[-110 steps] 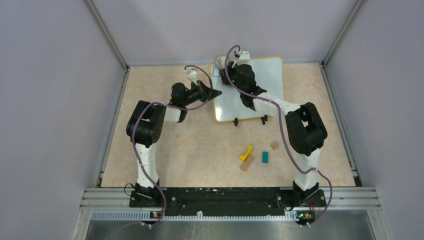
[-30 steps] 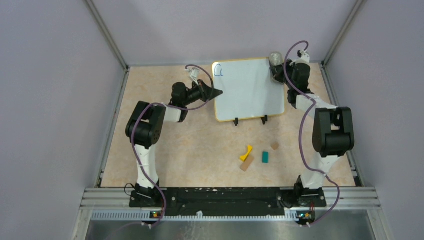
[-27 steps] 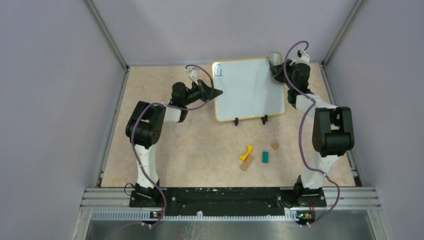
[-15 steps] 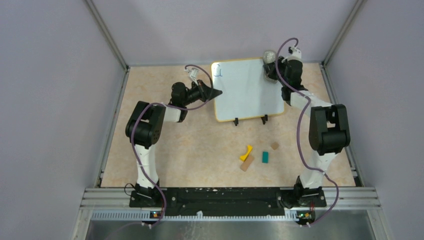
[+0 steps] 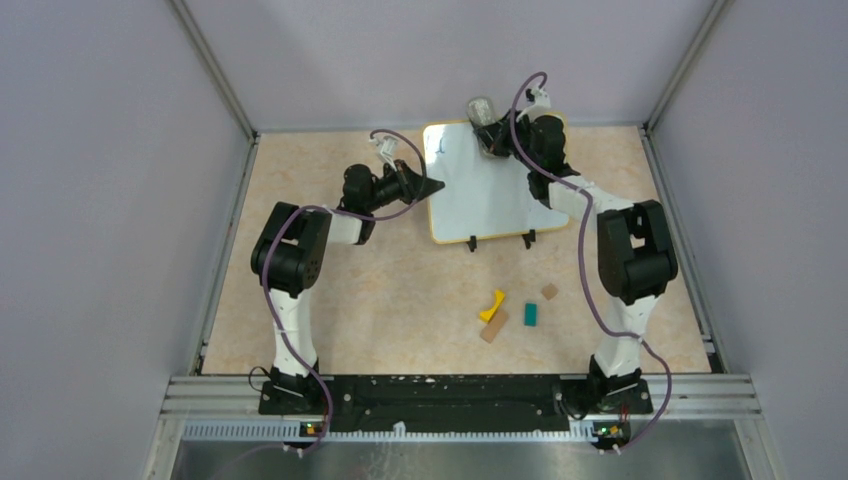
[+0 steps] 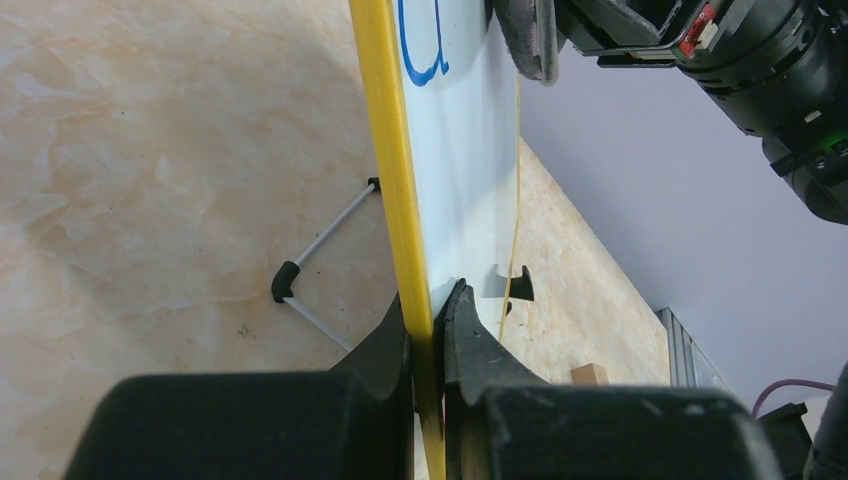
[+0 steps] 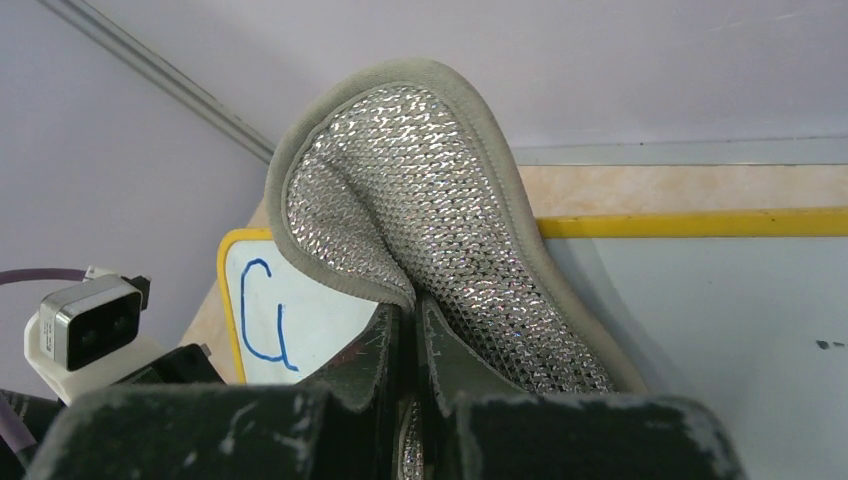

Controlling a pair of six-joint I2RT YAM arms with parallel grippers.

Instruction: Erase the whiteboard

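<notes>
A: Where is the whiteboard (image 5: 480, 195)?
B: Propped at the tabletop's (image 5: 350, 300) far side. The left hand (image 5: 432, 186) is clenched on its frame, and the right hand (image 5: 494, 136) grasps the cloth (image 5: 481, 109) at its top edge.
A: Surroundings?
B: Four small blocks (image 5: 531, 314), well apart in front.

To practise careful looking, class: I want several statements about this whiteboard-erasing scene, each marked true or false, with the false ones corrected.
1. The left hand is clamped on the yellow edge of the whiteboard. True.
2. The right hand holds nothing. False: it grips a silvery cloth with a grey border.
3. The whiteboard is completely clean. False: a blue letter shows in its far left corner.
4. A teal block lies on the table, nearer the arm bases than the whiteboard. True.
</notes>
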